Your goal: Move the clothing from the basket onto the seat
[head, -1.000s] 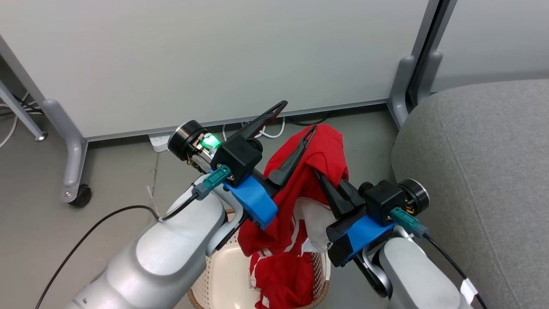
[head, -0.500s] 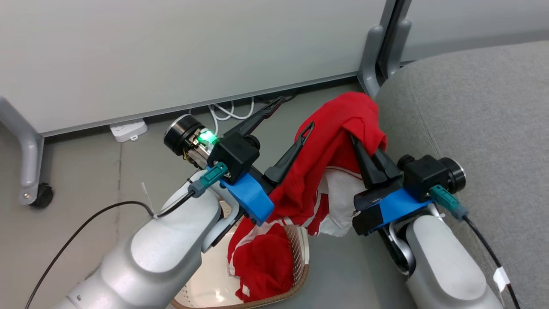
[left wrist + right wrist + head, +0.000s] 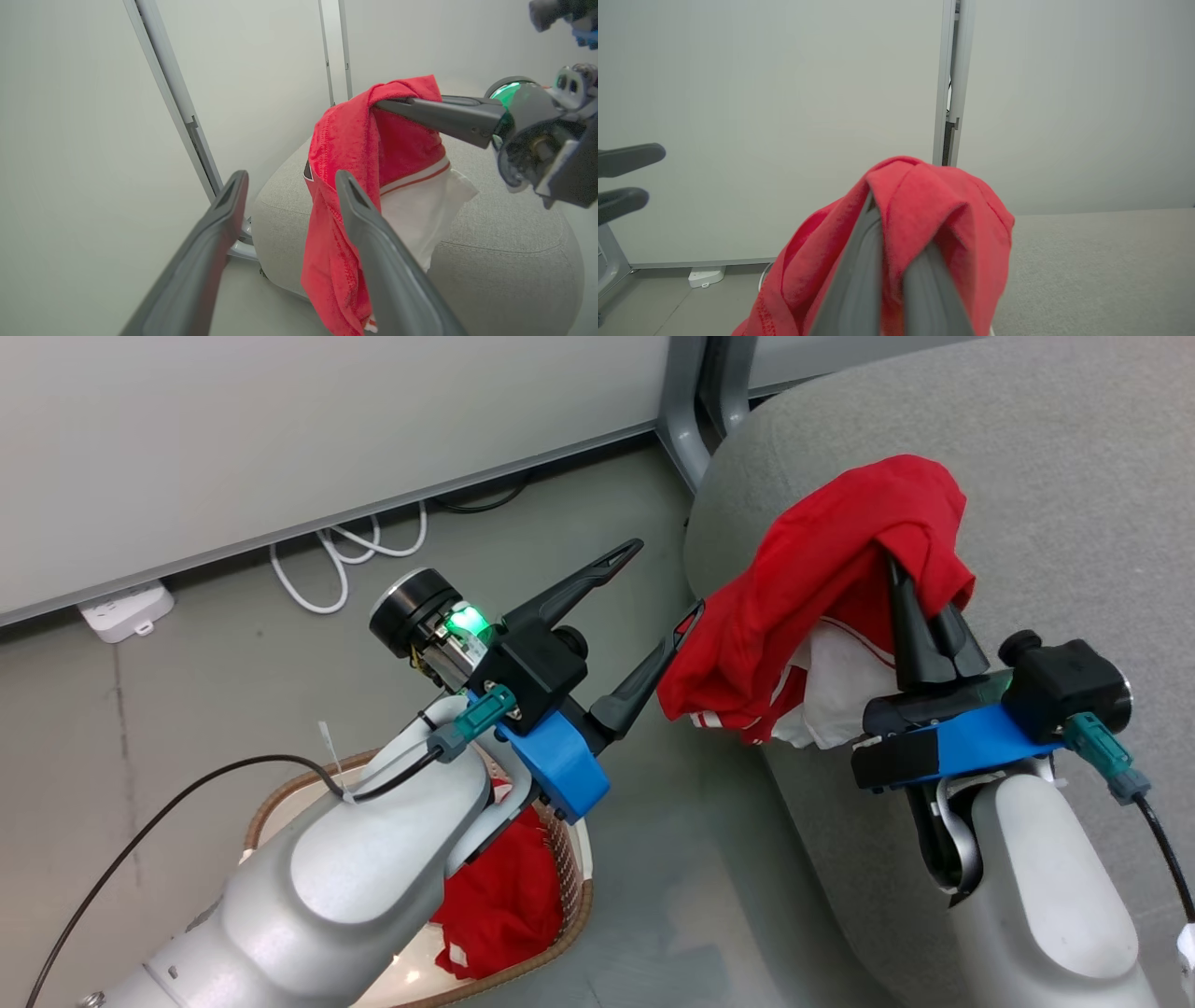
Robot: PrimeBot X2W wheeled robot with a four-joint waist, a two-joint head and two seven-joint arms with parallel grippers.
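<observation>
Since 1 s ago, right gripper, clamped on garment, has swung from above basket to sofa, upper right. Jaws of left gripper stand spread, empty. 2nd garment lies in basket. Risk: hem overhangs sofa edge; early release drops it floorward.

Red garment held above grey seat; second garment in basket

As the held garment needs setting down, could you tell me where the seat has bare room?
The grey seat is bare beyond and right of the held red garment. Crowded at its rounded edge, where cloth hangs beside the left gripper.
</observation>
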